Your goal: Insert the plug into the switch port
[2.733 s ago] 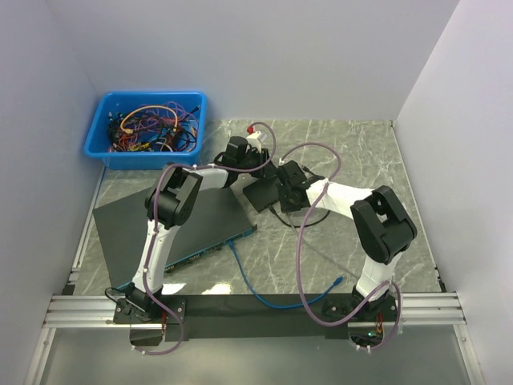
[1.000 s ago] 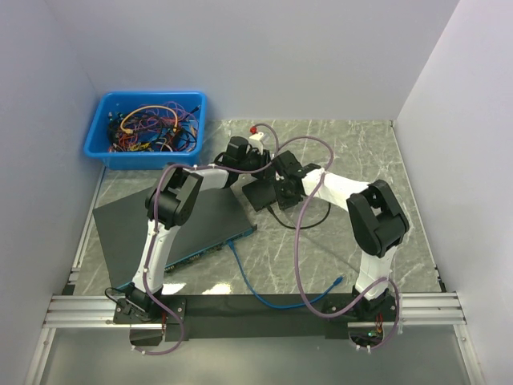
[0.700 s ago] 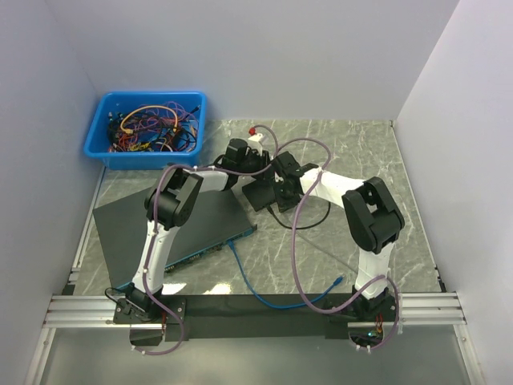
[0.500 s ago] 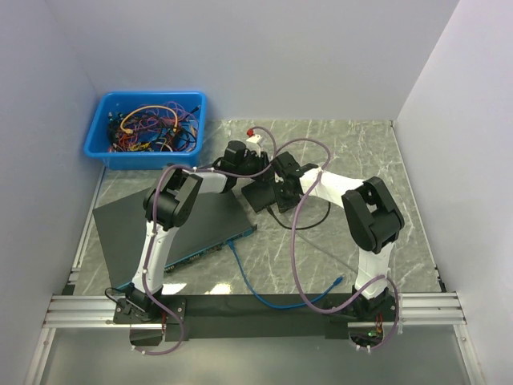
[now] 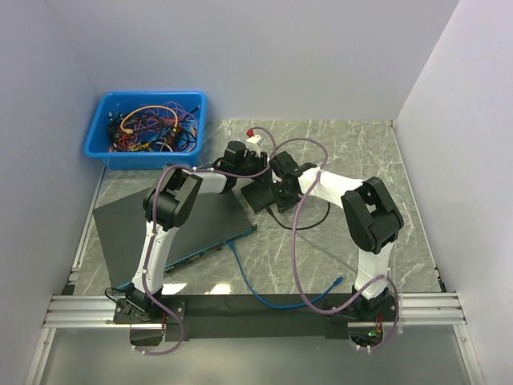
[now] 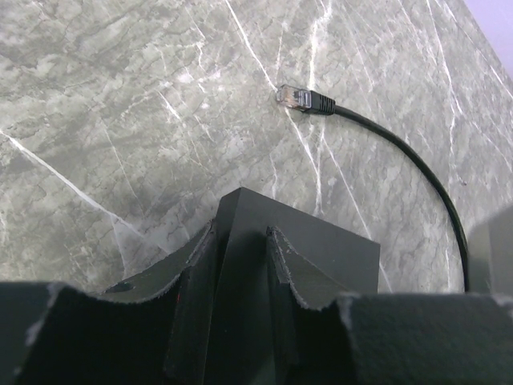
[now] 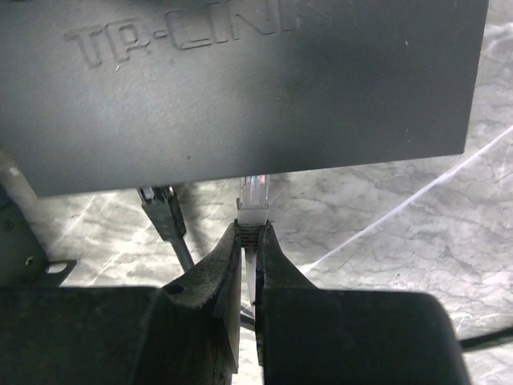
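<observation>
A small black TP-Link switch [image 7: 264, 88] fills the top of the right wrist view. My right gripper [image 7: 249, 230] is shut on the white boot of a clear plug [image 7: 255, 194]. The plug's tip reaches the switch's lower edge, and the port itself is hidden under that edge. A grey plug [image 7: 160, 210] sits at the same edge just to the left. In the left wrist view my left gripper [image 6: 240, 234] is shut on a corner of the switch [image 6: 321, 253]. From above, both grippers [image 5: 250, 171] [image 5: 278, 186] meet at the switch [image 5: 260, 195].
A black cable with a clear plug [image 6: 293, 97] lies loose on the marble beyond the switch. A large flat black device [image 5: 168, 228] lies at the left with a blue cable [image 5: 264, 295] running from it. A blue bin [image 5: 148, 128] of cables stands at the back left.
The right arm has moved slightly left, keeping its gripper and plug at the switch. The left arm has shifted only slightly, still gripping the switch.
</observation>
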